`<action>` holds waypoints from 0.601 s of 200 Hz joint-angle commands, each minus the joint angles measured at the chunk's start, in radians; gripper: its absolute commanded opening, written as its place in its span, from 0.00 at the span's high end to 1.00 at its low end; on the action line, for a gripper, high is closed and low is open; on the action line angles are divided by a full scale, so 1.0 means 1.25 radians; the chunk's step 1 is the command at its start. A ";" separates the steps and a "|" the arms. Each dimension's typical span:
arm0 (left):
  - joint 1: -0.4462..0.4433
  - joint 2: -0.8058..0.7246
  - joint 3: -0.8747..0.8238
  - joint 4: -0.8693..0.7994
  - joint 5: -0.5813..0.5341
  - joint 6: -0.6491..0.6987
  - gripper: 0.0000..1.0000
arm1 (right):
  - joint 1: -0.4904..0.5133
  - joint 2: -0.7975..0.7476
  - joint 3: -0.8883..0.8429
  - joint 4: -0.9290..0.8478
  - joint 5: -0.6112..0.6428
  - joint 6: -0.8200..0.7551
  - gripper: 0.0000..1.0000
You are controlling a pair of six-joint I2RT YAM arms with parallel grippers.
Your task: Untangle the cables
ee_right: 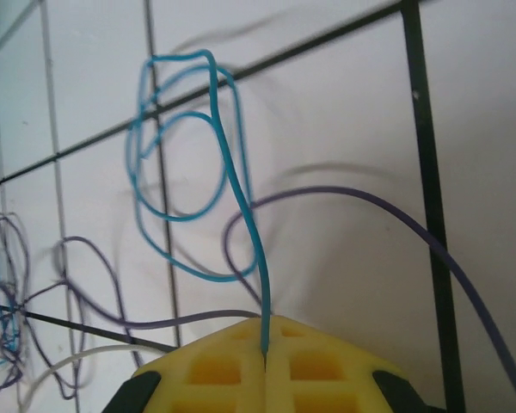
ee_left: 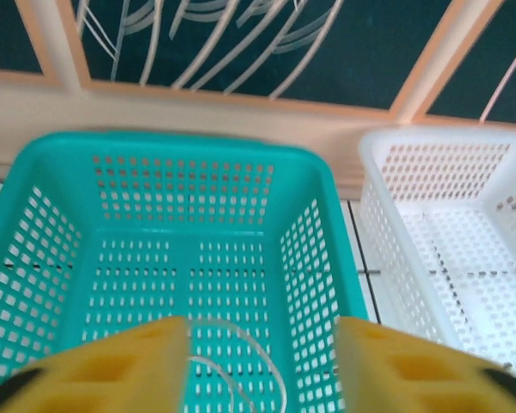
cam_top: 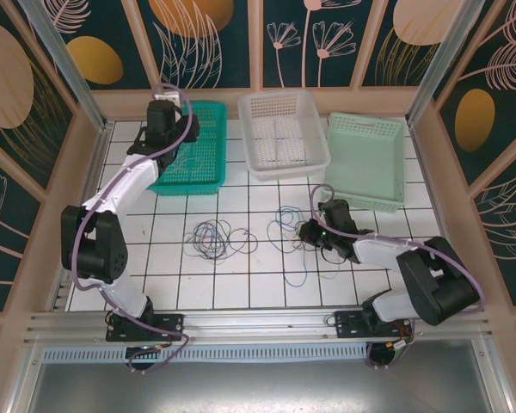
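Note:
The cables form a loose tangle [cam_top: 213, 239] of thin dark, purple and blue loops on the tiled table, with more loops [cam_top: 285, 219] towards the right arm. My right gripper [cam_top: 310, 231] [ee_right: 267, 348] sits low over the tiles, shut on a blue cable [ee_right: 232, 172] that rises from between its yellow pads into a loop. A purple cable [ee_right: 396, 215] and a white cable [ee_right: 69, 361] lie beside it. My left gripper [cam_top: 168, 129] [ee_left: 260, 325] hangs open over the teal basket [ee_left: 314, 258]. A thin white cable [ee_left: 261, 348] curls on the basket floor below the gap.
Three baskets stand along the back: the teal basket [cam_top: 189, 185] on the left, a white one [cam_top: 284, 168] in the middle and a tilted mint-green one [cam_top: 365, 202] on the right. Patterned walls and metal posts close in the table.

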 commanded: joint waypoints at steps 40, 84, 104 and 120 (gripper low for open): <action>-0.022 -0.035 -0.113 0.019 0.054 -0.097 0.01 | 0.014 -0.197 0.030 -0.089 0.053 -0.064 1.00; -0.107 -0.104 -0.160 0.035 0.003 -0.067 0.01 | 0.020 -0.241 0.125 -0.150 0.023 -0.113 1.00; -0.113 -0.140 -0.213 0.076 0.025 -0.088 0.01 | 0.024 -0.257 0.195 -0.199 0.012 -0.155 1.00; -0.115 -0.163 -0.253 0.104 0.037 -0.098 0.02 | 0.028 -0.274 0.246 -0.233 -0.001 -0.193 1.00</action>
